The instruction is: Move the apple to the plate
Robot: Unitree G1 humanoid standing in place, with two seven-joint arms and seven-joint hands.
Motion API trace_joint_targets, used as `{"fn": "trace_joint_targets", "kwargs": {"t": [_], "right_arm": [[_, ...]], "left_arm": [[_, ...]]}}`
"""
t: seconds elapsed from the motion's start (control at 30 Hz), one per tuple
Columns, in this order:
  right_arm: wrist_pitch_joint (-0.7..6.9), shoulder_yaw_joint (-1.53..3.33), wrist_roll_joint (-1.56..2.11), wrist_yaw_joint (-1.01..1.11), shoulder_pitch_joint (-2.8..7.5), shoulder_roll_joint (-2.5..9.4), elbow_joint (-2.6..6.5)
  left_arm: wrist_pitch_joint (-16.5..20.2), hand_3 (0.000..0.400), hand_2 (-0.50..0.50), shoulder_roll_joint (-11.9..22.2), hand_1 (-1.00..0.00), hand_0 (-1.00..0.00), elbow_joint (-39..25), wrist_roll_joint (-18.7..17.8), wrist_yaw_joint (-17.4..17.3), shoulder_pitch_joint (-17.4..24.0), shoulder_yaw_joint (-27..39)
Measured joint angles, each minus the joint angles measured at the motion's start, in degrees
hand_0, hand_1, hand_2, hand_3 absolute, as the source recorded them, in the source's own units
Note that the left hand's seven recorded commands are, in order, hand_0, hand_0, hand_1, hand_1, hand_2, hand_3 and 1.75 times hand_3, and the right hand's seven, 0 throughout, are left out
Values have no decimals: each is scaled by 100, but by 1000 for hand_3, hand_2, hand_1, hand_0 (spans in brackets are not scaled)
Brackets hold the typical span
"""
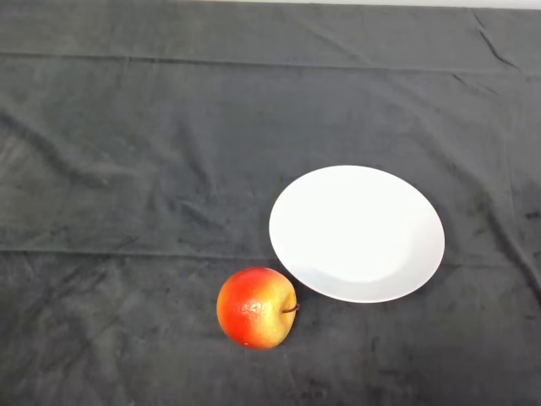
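Table cover: a dark grey creased cloth point(127, 169) spreads over the whole work surface; it looks soft and likely damps rolling.
Receiving dish: a round white shallow plate point(357, 233) lies flat right of centre, with nothing on it. It is judged rigid and breakable, with a low rim that poses little obstacle to setting fruit down.
Task item: a round red-and-yellow apple point(257, 307) rests on the cloth just beside the plate's near-left edge, apart from it or barely so; its short brown stem points toward the plate.
Handling estimate: the apple appears firm, smooth-skinned, moderately light and prone to roll or slip.
Hold point: opposing sides of its widest girth, clear of the stem, are judged best.
Left hand: not visible in the head view; its opening and contents cannot be told.
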Motion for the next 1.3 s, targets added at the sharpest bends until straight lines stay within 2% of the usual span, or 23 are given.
{"fn": "trace_joint_targets", "kwargs": {"t": [0.77, 1.13, 1.3], "right_arm": [[0, 0, 0, 0, 0, 0, 0], [0, 0, 0, 1, 0, 0, 0], [0, 0, 0, 1, 0, 0, 0]], "left_arm": [[-6, 0, 0, 0, 0, 0, 0, 8, -54, -26, 15], [-210, 0, 0, -10, 0, 0, 1, 379, -57, -334, -72], [-218, 0, 0, -132, 0, 0, -30, 622, -58, -417, -213]]}}
